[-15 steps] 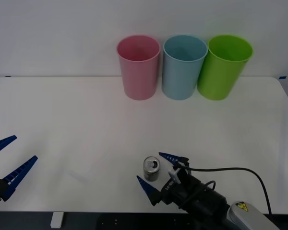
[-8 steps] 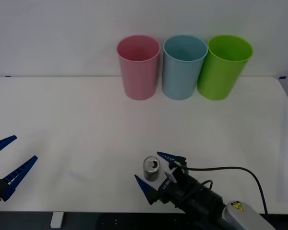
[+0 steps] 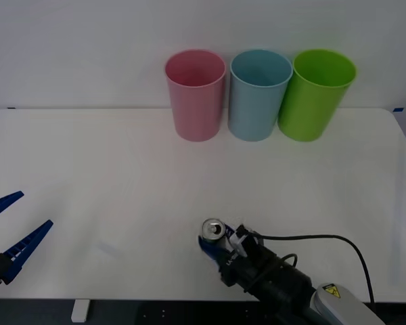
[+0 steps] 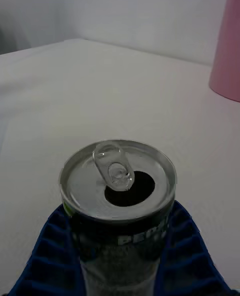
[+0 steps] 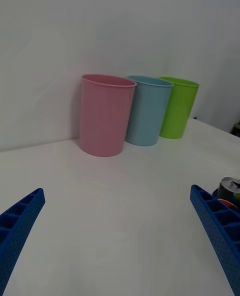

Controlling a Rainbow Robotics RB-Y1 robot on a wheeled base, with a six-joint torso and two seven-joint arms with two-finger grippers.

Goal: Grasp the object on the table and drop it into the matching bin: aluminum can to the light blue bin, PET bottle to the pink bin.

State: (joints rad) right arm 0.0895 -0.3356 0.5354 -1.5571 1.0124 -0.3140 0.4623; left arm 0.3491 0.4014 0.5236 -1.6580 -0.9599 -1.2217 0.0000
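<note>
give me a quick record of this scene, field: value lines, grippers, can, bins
right gripper: near edge of the table, blue fingers shut on the can
left gripper: open, at the table's left near edge, holding nothing
can: upright, pull-tab top already opened, standing on the table
bins: pink bin, light blue bin, green bin, in a row at the far edge
matching bin: light blue, the middle one

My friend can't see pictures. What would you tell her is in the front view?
The right gripper is shut on the aluminum can near the white table's front edge. Behind stand the pink bin, light blue bin and a lime green bin. The left gripper waits open at left.
</note>
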